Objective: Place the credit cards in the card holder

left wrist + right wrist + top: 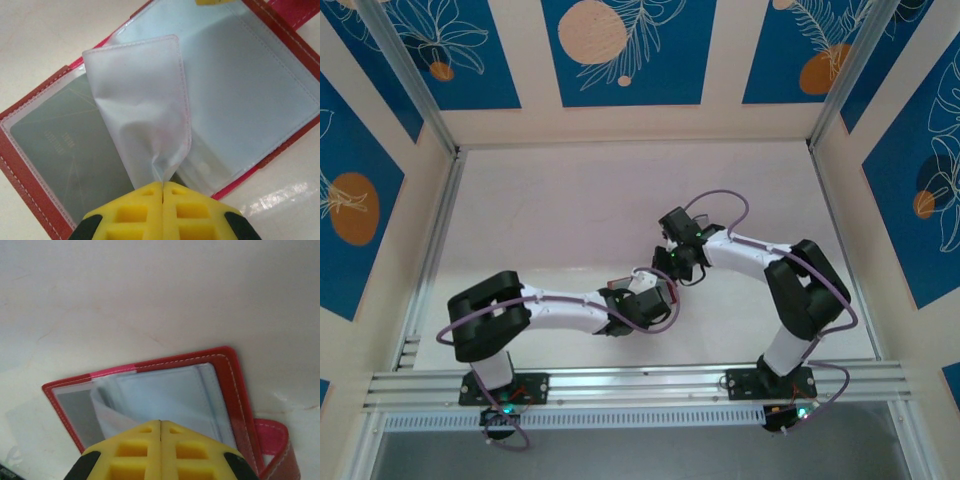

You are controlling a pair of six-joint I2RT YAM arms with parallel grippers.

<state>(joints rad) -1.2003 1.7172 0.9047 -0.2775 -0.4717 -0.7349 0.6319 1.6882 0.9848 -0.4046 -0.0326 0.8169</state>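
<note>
On the left wrist camera, my left gripper (162, 186) has its yellow fingers (132, 212) pressed together, pinching the lower corner of a clear sleeve (140, 100) so it stands up crumpled from the open card holder (30, 175). Just left of the pinch, a dark credit card (55, 150) lies flat inside the holder's left pocket. The raised sleeve hides part of that pocket and the fold. Past it the right-hand pockets look pale and blurred. A yellow scrap (215, 2) is cut off at the top edge, and I cannot tell what it is.

My right gripper (160, 422) also has its fingers together, over the holder's near edge. Whether it grips anything I cannot tell. Beyond it lie the red border (230, 385), its strap (277, 440) and the bare table (150, 290).

From above, both arms meet mid-table and cover most of the holder.
</note>
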